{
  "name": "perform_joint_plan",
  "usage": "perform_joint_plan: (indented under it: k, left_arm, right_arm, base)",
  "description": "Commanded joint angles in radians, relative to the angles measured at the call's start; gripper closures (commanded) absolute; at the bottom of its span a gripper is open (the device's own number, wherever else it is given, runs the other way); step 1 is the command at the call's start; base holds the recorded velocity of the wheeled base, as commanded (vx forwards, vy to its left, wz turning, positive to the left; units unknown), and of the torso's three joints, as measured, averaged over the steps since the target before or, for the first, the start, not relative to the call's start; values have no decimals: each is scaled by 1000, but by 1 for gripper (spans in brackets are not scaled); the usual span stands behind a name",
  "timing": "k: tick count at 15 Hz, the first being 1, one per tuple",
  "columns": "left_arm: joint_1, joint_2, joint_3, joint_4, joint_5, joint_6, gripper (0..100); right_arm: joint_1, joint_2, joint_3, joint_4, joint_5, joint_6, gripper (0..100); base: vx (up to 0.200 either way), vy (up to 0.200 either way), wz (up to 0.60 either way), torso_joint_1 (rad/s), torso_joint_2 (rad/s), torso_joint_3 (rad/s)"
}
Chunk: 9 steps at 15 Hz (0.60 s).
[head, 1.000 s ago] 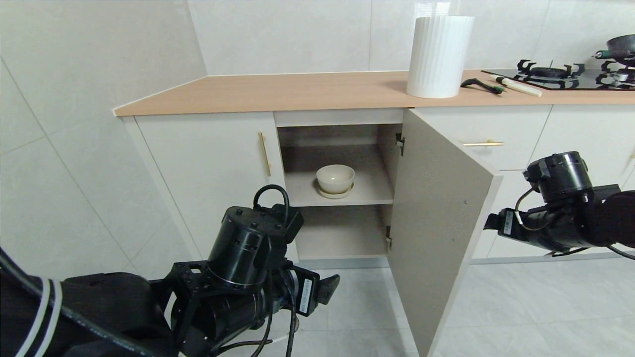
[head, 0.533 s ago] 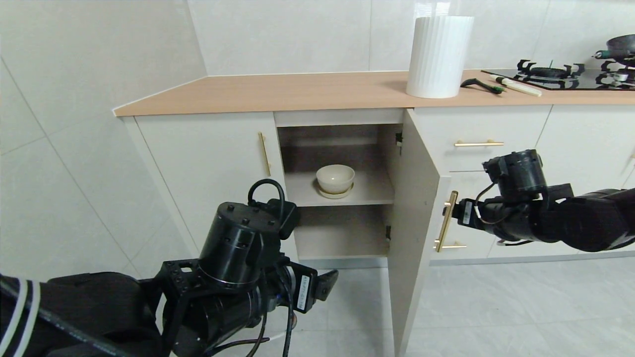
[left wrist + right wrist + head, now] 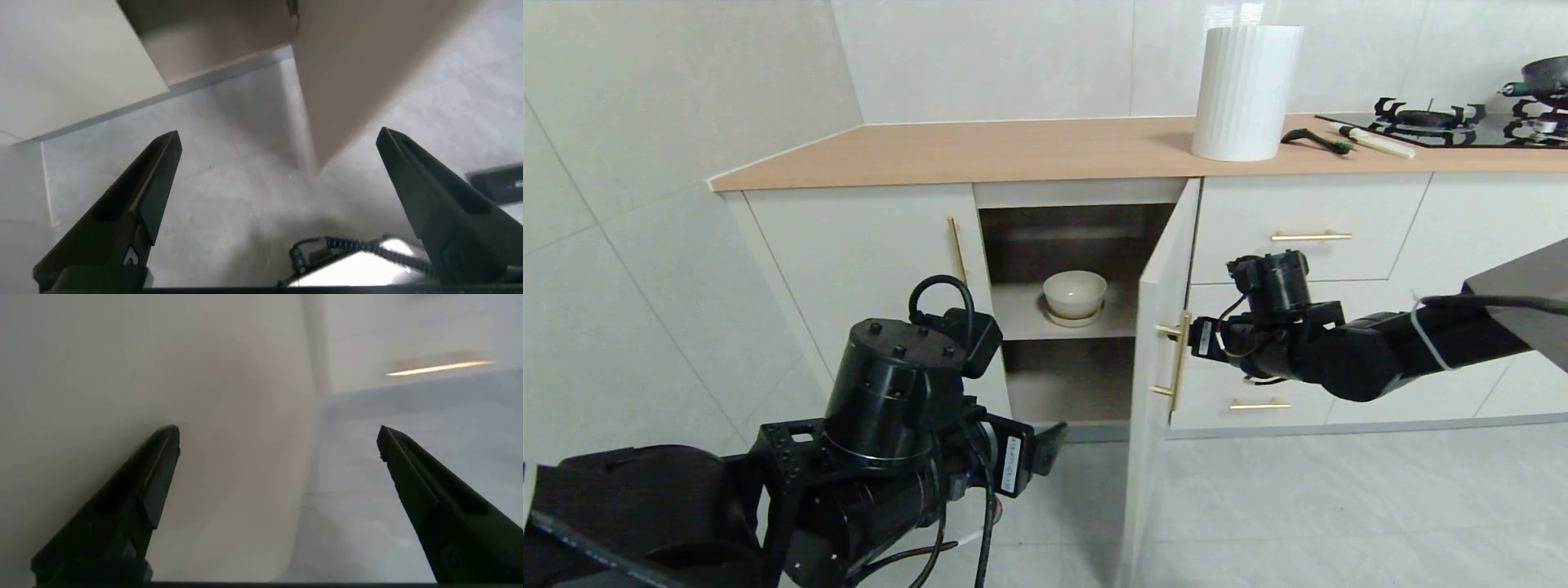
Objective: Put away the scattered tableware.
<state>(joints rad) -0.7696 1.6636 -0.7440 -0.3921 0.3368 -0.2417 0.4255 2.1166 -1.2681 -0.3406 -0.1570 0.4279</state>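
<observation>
On shelf (image 3: 1021, 314), bowl (image 3: 1075, 292) left of R tool (image 3: 1191, 336), apart.

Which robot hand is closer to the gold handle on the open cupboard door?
Right. The right gripper is just beside the door handle; the left gripper is lower, in front of the cupboard, over the floor.

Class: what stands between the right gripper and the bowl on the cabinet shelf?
In the head view, the half-open cabinet door stands between the right gripper and the bowl.
</observation>
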Motion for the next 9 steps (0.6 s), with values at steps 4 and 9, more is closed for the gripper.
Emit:
perform_joint_plan:
  k: [4, 9]
  left_arm:
    - [1, -31, -5, -11, 2, 9, 0]
    - [-5, -50, -1, -11, 5, 22, 0]
  right_arm:
    - [55, 95, -37, 2, 45, 65, 0]
    - [55, 126, -56, -44, 48, 94, 0]
  base:
    - [0, 0, 0, 0, 0, 0]
    - [0, 0, 0, 0, 0, 0]
